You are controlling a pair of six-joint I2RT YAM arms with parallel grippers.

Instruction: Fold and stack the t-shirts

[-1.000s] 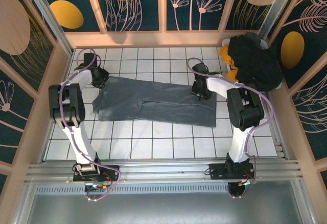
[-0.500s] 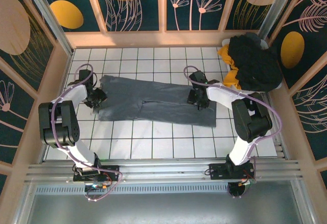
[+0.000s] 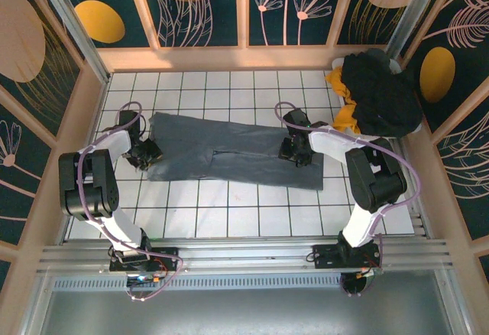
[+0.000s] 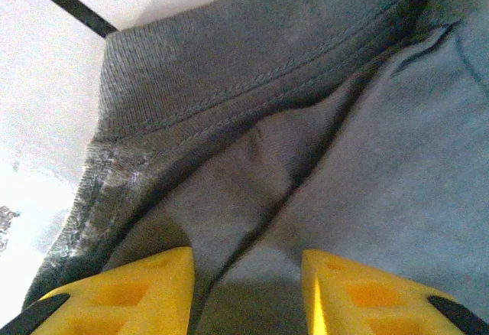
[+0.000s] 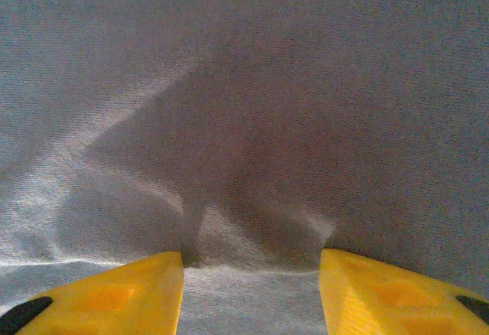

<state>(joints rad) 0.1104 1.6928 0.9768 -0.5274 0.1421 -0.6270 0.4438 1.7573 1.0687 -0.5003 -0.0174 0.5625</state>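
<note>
Grey shirt (image 3: pixel 229 155) lies flat mid-table as a long strip running left to right. Left gripper (image 3: pixel 145 153) is at its left end, fingers apart over the stitched hem. A crease runs between them, not clamped. Right gripper (image 3: pixel 293 151) is on the right part, fingers apart, tips down on the cloth with a small pucker between. Far right corner: black shirt (image 3: pixel 382 90) heaped on yellow shirt (image 3: pixel 341 98) — mostly buried. From above, the wrist hides the right fingertips.

no legible text, numbers, brand marks or signs in any view, grey-blue t-shirt (image 3: pixel 229 151) plain cloth and stitching up close, wall panels (image 3: pixel 206 6) along the top of the frame bearing painted leaves and discs, no lettering
</note>
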